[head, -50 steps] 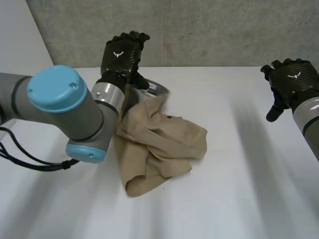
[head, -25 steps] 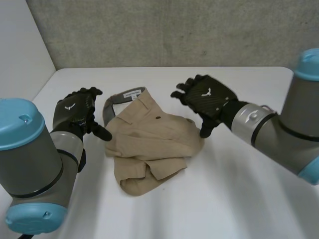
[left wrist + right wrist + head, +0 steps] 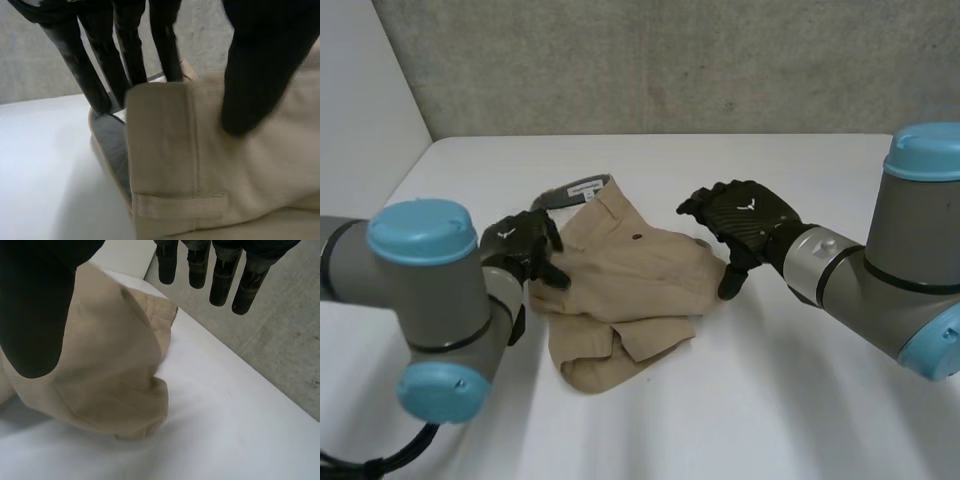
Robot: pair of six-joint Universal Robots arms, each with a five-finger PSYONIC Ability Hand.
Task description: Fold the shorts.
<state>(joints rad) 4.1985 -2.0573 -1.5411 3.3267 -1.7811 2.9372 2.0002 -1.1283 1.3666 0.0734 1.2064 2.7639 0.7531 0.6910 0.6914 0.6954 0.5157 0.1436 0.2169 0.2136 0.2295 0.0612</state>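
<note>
Two hands: black and glossy, one at either side of the shorts (image 3: 620,290), on grey arms with light-blue caps.
Shorts: matte tan woven cloth, crumpled in a low heap near the middle of the counter (image 3: 800,400) — folds overlap and the edges run uneven.
Waistband (image 3: 565,192): at the heap's far left end, turned open to show a grey lining and a small white label (image 3: 585,185); the left wrist view shows a flat stitched belt loop (image 3: 177,197) across the band.
Left hand (image 3: 520,248): at the waistband end of the shorts. Its fingers (image 3: 122,60) are straight and spread, tips down at the band's folded edge. The thumb (image 3: 255,85) rests on the tan cloth with a wide gap to the fingers, so nothing is gripped.
Right hand (image 3: 740,215): over the shorts' opposite edge. Its fingers (image 3: 220,270) are straight, apart and hold nothing; the thumb points down beside a rounded fold — whether it touches, I cannot tell.
Counter: white, smooth, flat.
Wall (image 3: 670,60): rough grey concrete behind the counter.
</note>
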